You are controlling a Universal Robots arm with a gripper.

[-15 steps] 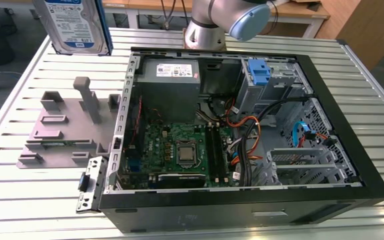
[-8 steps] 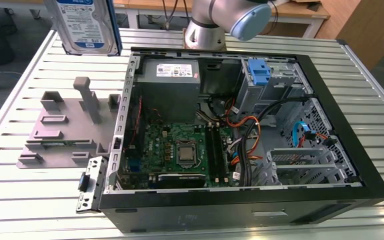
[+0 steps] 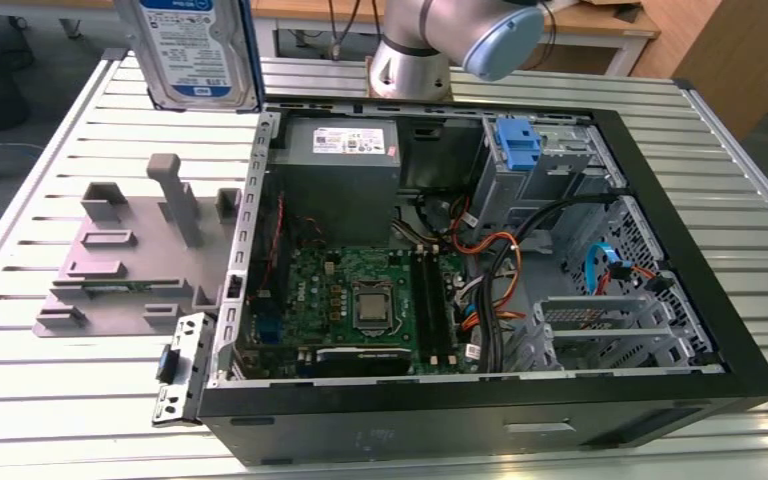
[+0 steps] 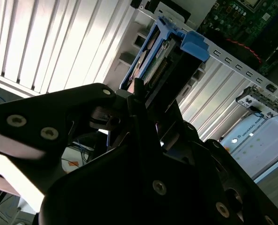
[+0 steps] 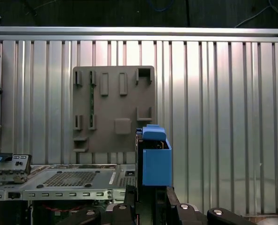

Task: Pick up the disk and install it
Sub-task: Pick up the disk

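The pincer (image 4: 146, 105) is clenched on the disk (image 3: 197, 50); you can see it best in the second wrist view. The disk is up in the air, not touching anything.

The disk's long side runs straight out from the pincer, & the blue frame end is the one at the pincer. In the exterior view it hangs upright w/ its label facing the camera. It is high over the surface (image 3: 64, 400), on the exterior view's left of the open PC case (image 3: 744, 380).

The drive cage w/ the blue bracket (image 3: 519, 148) sits in the case's far corner on the exterior view's right. So the disk & the cage are well apart, w/ the grey power box (image 3: 341, 150) between them.

The exterior view shows the label & the whole inside of the case. The second wrist view shows the disk's thin edge w/ its plug strip & the pincer's grip. The first wrist view looks along the disk & shows its blue end over the surface, just beside the grey holder plate (image 5: 113, 108).
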